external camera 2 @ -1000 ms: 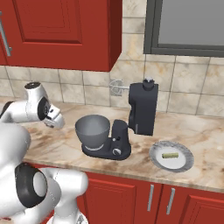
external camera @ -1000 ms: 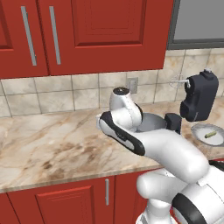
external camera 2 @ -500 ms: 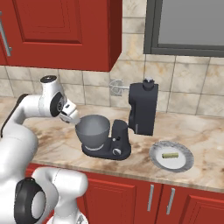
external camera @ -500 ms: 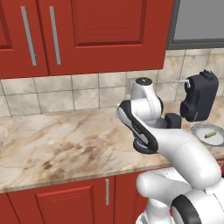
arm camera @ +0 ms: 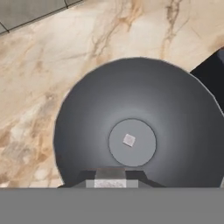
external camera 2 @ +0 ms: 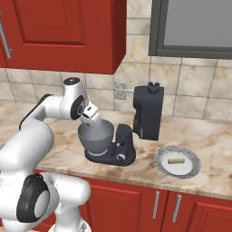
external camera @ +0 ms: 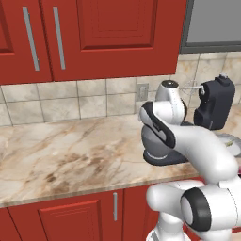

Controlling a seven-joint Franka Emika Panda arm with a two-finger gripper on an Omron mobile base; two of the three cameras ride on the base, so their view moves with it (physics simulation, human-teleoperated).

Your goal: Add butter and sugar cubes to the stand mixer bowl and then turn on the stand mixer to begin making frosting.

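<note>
In the hand view I look straight down into the grey stand mixer bowl [arm camera: 87, 127], where one sugar cube [arm camera: 129, 140] lies on the flat bottom. My gripper [arm camera: 111, 178] hangs over the bowl's rim, shut on a small pale block that looks like the other sugar cube. From the right base view the gripper [external camera 2: 92, 118] sits just above the bowl [external camera 2: 96, 137] on the black stand mixer [external camera 2: 148, 113], whose head is tilted up with the whisk [external camera 2: 120, 89] raised. The butter [external camera 2: 176, 161] lies on a round grey plate [external camera 2: 192, 168].
The mixer's base carries a small round knob [external camera 2: 120, 157] on its front. Red wall cabinets [external camera: 108, 37] hang above the marble counter [external camera: 70, 150]. My own arm [external camera: 188, 141] covers most of the bowl in the left base view, with the mixer head [external camera: 214, 103] behind it.
The arm has swung from the left of the counter to over the mixer bowl, carrying the gripper to just above the bowl's rim. Mixer, plate and butter have stayed put.
</note>
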